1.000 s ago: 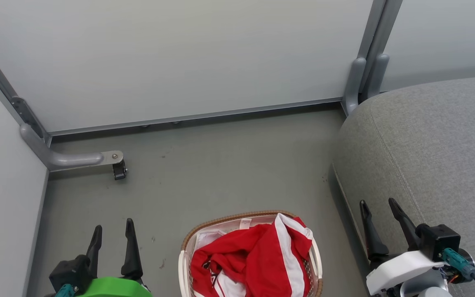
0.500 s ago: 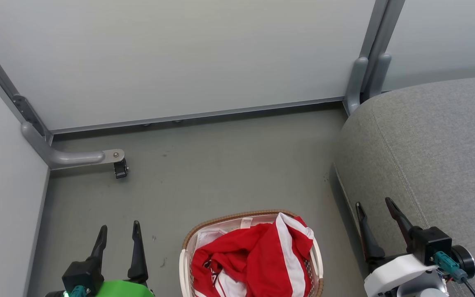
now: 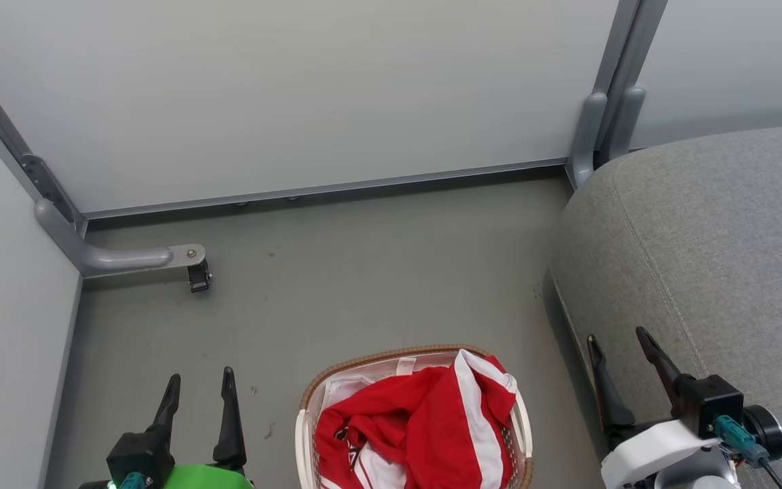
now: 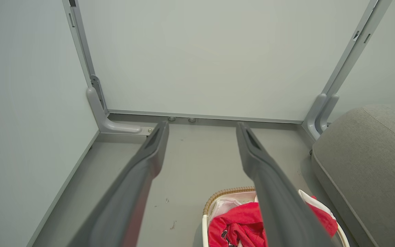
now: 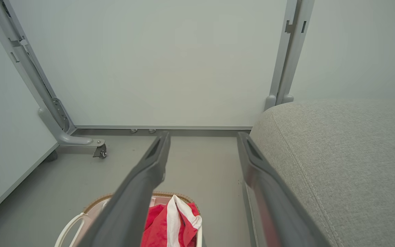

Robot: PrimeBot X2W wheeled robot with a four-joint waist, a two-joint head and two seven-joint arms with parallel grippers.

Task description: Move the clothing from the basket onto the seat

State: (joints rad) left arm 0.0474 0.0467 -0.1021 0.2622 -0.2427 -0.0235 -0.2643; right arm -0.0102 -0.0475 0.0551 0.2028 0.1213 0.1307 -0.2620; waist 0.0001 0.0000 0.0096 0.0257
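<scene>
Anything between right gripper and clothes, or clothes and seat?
Nothing visible. The clothing lies on top in the open basket, with just floor between it and the open right gripper. The seat stands beside the basket, nothing on its visible part.

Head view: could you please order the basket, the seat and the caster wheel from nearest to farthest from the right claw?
1. seat: directly beside the right claw, on its right.
2. basket: on the floor to the claw's left, at the bottom middle.
3. caster wheel: far to the left, under the partition's foot.
</scene>
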